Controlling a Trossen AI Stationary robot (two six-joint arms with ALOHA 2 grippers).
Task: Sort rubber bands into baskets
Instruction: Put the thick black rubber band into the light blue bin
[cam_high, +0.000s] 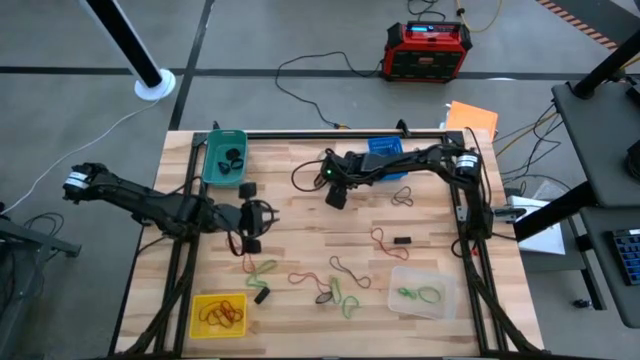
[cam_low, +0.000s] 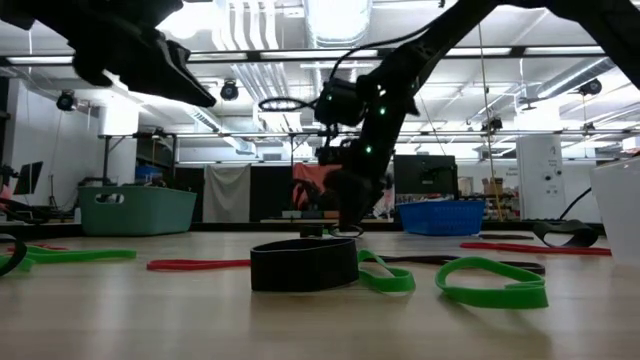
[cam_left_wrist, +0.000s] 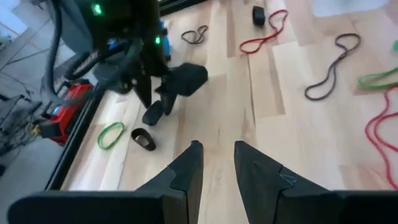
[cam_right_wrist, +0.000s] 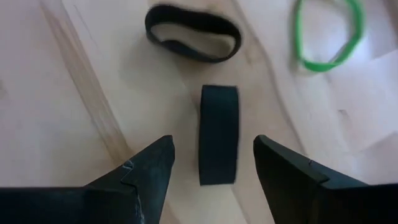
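Hovering low over the middle of the table near its far edge, the right gripper (cam_right_wrist: 211, 165) has its jaws wide apart around a black band (cam_right_wrist: 218, 134) standing on edge. It looks light and floppy, so pinching across its thin sides should work.

We see rubber bands (cam_high: 336, 281) strewn across the table, some already in the teal (cam_high: 224, 158), yellow (cam_high: 218, 315) and clear (cam_high: 421, 293) baskets.

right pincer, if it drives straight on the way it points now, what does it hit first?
Likely the black rubber band standing on edge between the open right pincer's fingers, centred in its line. Another black band lies beyond it. Depth is unclear.
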